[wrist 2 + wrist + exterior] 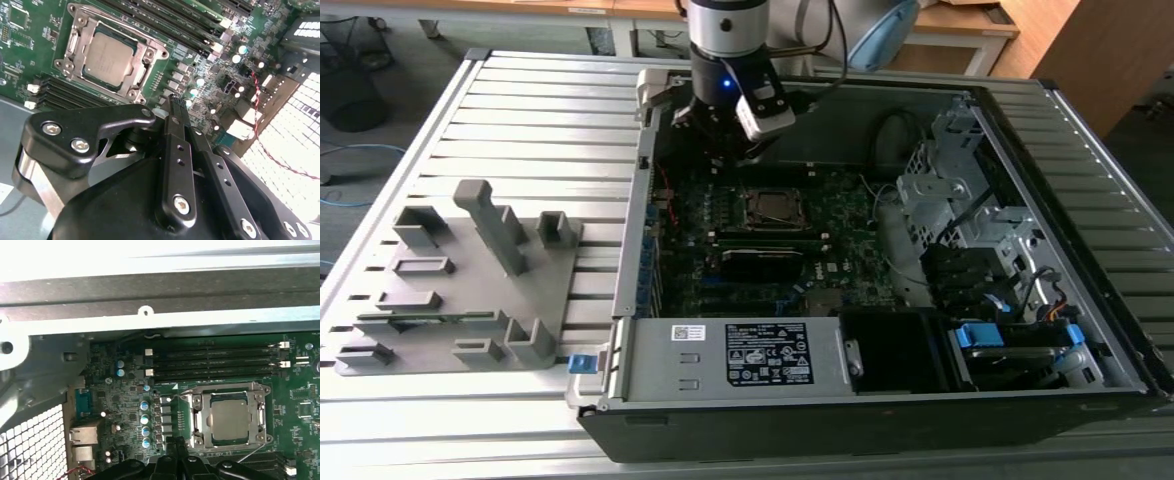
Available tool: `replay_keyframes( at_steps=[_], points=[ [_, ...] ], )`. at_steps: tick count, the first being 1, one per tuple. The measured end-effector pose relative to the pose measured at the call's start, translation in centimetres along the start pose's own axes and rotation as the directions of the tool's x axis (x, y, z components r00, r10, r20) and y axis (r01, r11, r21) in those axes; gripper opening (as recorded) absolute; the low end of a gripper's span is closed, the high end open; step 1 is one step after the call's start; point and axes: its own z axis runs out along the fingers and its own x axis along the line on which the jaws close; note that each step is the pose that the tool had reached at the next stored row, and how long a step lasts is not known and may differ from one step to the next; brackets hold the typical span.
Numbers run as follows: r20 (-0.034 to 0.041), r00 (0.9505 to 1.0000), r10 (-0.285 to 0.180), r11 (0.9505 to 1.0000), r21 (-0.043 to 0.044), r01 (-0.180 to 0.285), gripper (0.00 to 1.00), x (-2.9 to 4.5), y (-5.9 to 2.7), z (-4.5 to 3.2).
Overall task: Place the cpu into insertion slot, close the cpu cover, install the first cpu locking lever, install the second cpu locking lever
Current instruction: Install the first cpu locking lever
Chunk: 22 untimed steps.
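The cpu lies flat in the insertion slot on the green motherboard inside the open computer case. Its dull silver top shows in both wrist views. The cpu cover lies down around the chip as a silver frame. A thin metal rod runs slanted by one corner of the socket. My gripper hangs above the board beside the socket, towards the case's far wall. Its black fingers are pressed together with nothing between them.
Long black memory slots run beside the socket. The case's metal wall is close behind the gripper. A drive cage and a power supply stand in the case. A grey fixture rack sits on the slatted table at the exterior view's left.
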Motion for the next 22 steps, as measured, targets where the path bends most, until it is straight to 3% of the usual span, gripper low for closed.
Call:
replay_keyframes(
  at_steps=[8, 22],
  points=[
    [0.0025, 1.0, 0.0, 1.0, -0.0001, 0.0, 0.11, 0.2, 0.51, -0.01],
    [0.0069, 1.0, 0.0, 1.0, -0.0002, 0.0, 0.11, 1.32, 1.52, 0.28]
  ],
)
